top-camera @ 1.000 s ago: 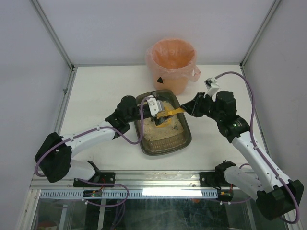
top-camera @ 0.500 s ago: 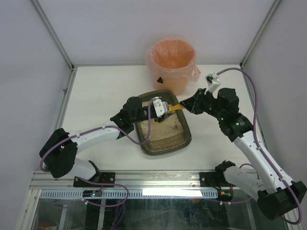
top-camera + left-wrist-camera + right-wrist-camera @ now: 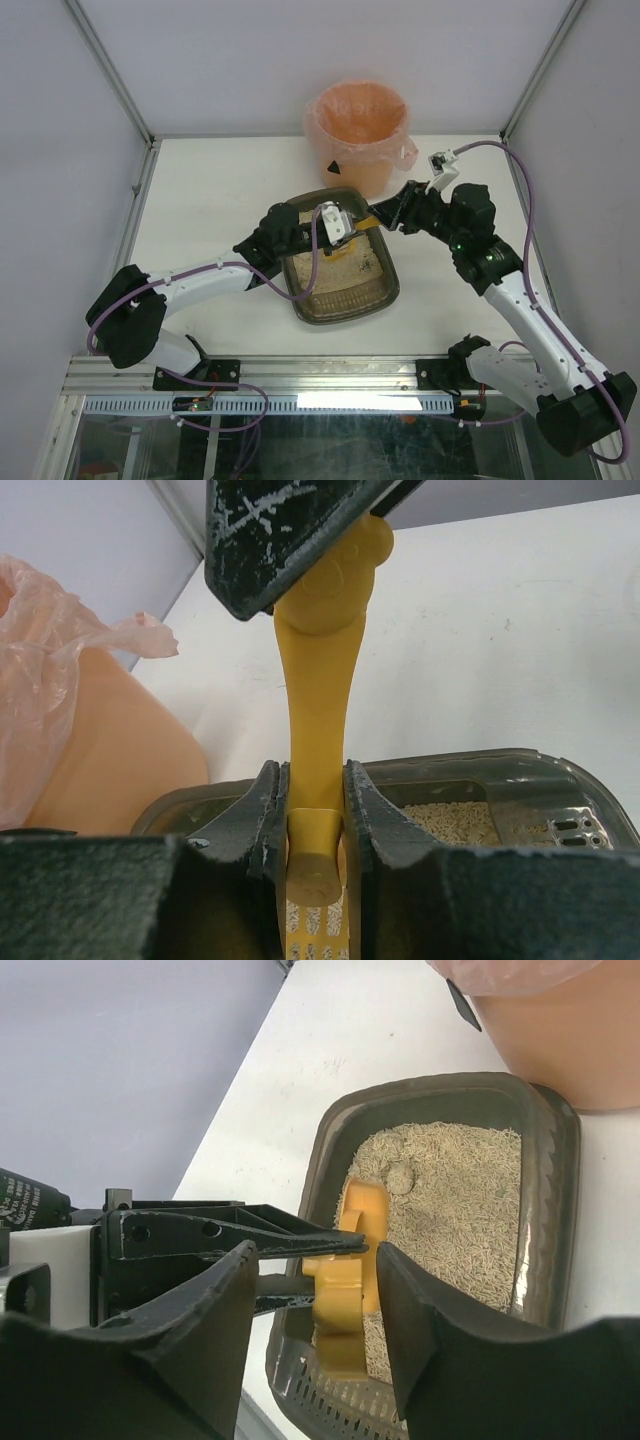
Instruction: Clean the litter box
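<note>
Mid-table (image 3: 200,200), near pink-lined bin (image 3: 365,165): litter box (image 3: 340,317). Over its far end, left gripper (image 3: 315,790) clamped on yellow scoop (image 3: 318,680); right gripper (image 3: 318,1260) spread wide astride handle tip, holding nothing. Likely handover: next, closing right, releasing left.

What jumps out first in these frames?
The yellow slotted plastic scoop is held between both arms over the shallow dark grey-brown plastic litter box at mid-table. The left tool is clamped on its handle, while the right tool straddles the handle's far end, open. Just behind the box stands the pink-lined round bin.
</note>
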Robot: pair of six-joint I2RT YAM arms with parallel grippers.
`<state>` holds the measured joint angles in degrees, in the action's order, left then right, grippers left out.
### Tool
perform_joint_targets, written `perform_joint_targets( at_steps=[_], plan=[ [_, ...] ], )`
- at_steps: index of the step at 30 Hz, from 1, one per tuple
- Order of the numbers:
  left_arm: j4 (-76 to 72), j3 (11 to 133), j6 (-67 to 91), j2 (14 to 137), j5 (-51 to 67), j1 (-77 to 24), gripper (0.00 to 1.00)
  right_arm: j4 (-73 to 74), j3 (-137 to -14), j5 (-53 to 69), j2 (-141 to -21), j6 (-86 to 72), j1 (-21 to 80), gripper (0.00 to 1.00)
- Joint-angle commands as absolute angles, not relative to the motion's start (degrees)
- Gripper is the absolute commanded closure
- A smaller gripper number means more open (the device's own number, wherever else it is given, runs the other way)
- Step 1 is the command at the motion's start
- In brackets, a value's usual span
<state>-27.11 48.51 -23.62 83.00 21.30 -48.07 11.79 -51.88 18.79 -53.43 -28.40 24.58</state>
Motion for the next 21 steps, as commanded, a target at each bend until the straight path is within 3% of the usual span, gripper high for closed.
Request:
perform_joint_targets(
  at_steps=[1,8,16,17,18,19,21],
  plan=[
    [-32.1,50.1,-22.0,82.3,22.8,-48.8,1.0,4.3,-50.0,18.5,-54.0,-32.1,25.2,0.45],
    [-33.6,49.7,-20.7,81.0,23.3,-48.8,1.0,3.4,-48.4,17.7,-55.2,-32.9,25.8,0.48],
    [-33.5,48.9,-20.4,80.3,23.0,-48.8,1.0,2.3,-48.2,17.8,-55.4,-33.2,26.3,0.84],
    [-33.6,48.7,-20.1,80.3,22.6,-48.8,0.96,2.3,-48.3,17.8,-55.4,-33.0,26.4,0.9],
    [-33.6,48.7,-19.5,80.2,21.9,-48.8,0.79,2.7,-48.5,17.7,-55.5,-32.7,26.4,0.94],
    [-33.7,48.5,-18.7,80.0,21.1,-48.8,0.56,3.0,-48.6,17.4,-55.5,-32.3,26.5,0.98],
    [-33.8,47.9,-16.8,79.3,19.2,-48.8,0.4,3.6,-48.8,16.3,-55.3,-31.4,26.6,1.0]
  ],
)
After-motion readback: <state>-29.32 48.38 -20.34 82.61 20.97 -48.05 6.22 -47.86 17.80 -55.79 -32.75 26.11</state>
